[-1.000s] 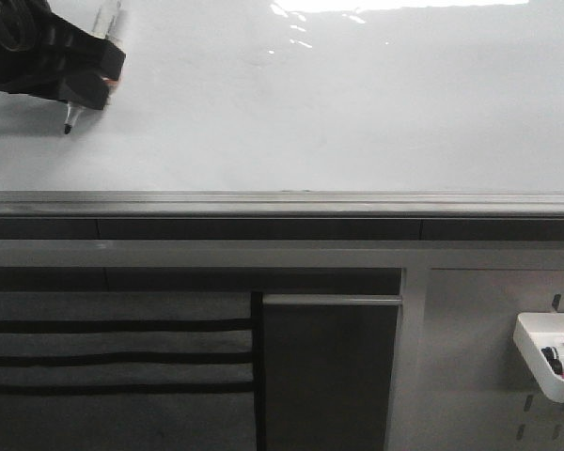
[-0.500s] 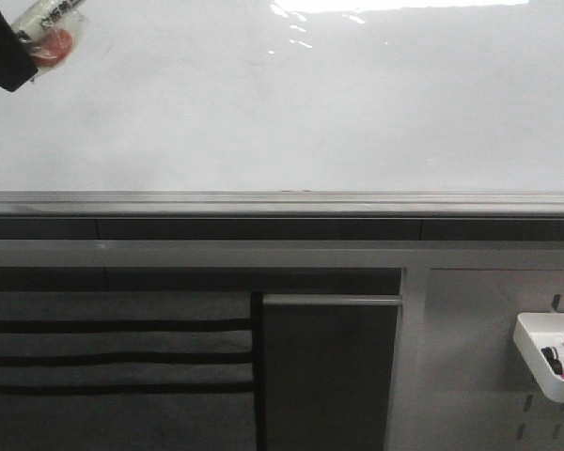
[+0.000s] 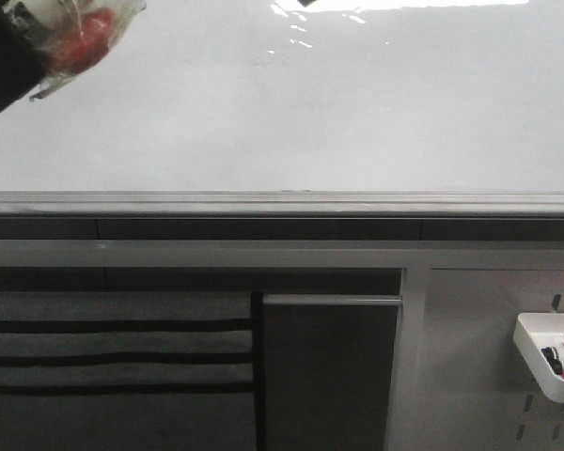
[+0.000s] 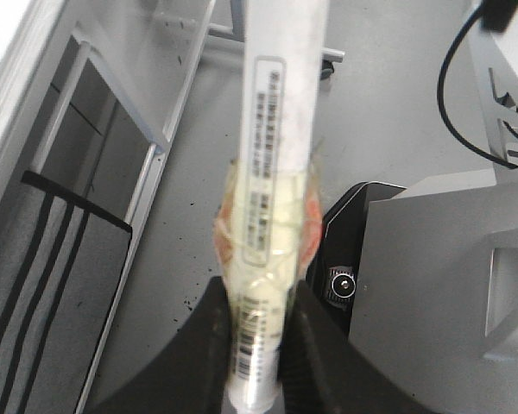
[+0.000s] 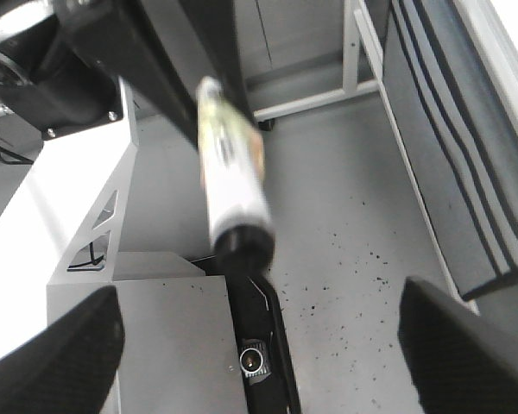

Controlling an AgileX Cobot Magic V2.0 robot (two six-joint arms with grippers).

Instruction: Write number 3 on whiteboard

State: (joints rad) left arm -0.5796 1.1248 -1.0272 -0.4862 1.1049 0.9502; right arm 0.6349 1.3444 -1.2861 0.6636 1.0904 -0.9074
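Front view shows your left gripper (image 3: 19,47), clamped on the marker (image 4: 272,172), has lifted from the whiteboard (image 3: 357,113) to the top-left corner, so no number 3 is written yet on its glossy, bare surface; your right gripper (image 5: 259,362) stands open.

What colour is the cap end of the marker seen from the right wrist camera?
Black. The marker has a white barrel with a black end, clearest in the right wrist view.
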